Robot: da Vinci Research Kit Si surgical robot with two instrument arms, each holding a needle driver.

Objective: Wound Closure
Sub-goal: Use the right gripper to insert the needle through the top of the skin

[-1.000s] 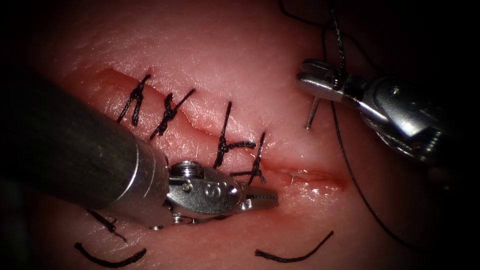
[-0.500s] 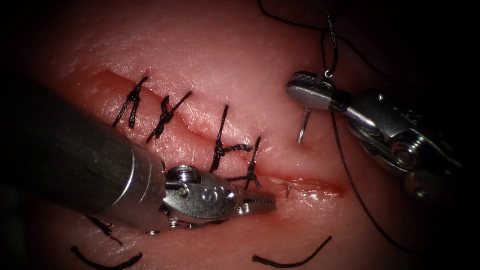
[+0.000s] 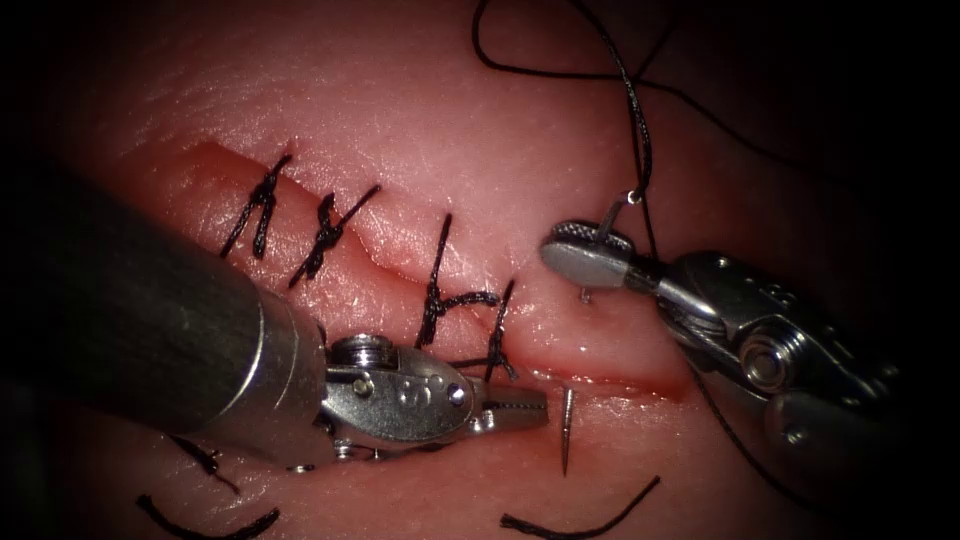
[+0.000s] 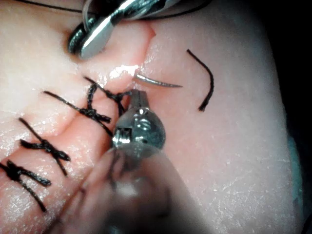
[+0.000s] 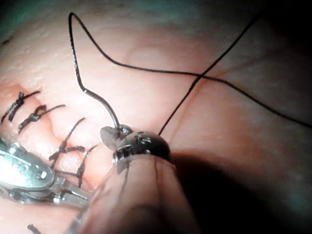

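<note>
Needle (image 3: 566, 430): curved steel, seated in the tissue (image 3: 450, 130) at the unsutured right end of the cut (image 3: 620, 378). The sharp tip stood clear of the surface just right of the left hand (image 3: 535, 406). The mid-curve was buried under the cut.

Right hand (image 3: 565, 250): clamped on the needle close to its thread end. I judged this grip suited to steering the arc through.

Left hand: tips together on nothing, lying flat on the tissue beside the tip, probably steadying that edge.

Thread (image 3: 640, 150): black and braided, rising from the needle's tail in slack loops over the tissue.

Tissue: pale pink, moist and glossy, with a redder wet cut line.

Four knotted black stitches (image 3: 440, 290) sat left of the needle. Cut ends of thread (image 3: 580, 518) lay loose nearby.
</note>
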